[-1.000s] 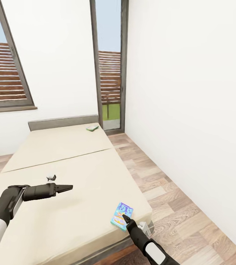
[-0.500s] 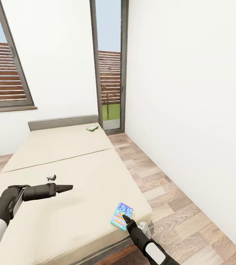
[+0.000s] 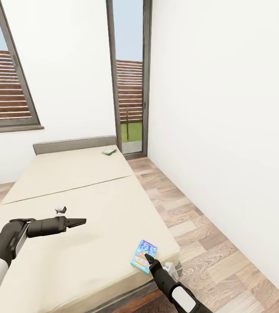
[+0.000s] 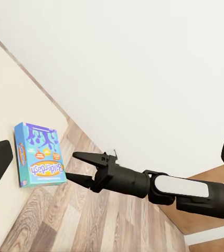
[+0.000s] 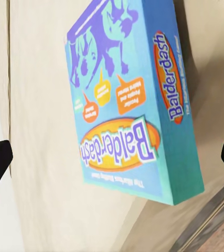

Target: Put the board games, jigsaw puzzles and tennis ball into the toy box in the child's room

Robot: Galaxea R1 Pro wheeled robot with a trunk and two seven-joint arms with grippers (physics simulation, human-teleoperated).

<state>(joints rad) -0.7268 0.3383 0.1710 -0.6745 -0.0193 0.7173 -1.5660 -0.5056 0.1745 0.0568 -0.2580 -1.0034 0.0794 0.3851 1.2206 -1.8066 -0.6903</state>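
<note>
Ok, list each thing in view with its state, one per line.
Balderdash box: flat at the bed's near corner, ungrasped.
Green game box: flat by the headboard.
Right gripper: open, just short of the Balderdash box.
Left gripper: over the mattress, holding nothing.
Bed: mattress bare otherwise.

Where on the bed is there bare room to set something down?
The mattress is bare between the left gripper and the green game box by the headboard. The near right corner is taken: the Balderdash box lies there, the right gripper at it.
</note>
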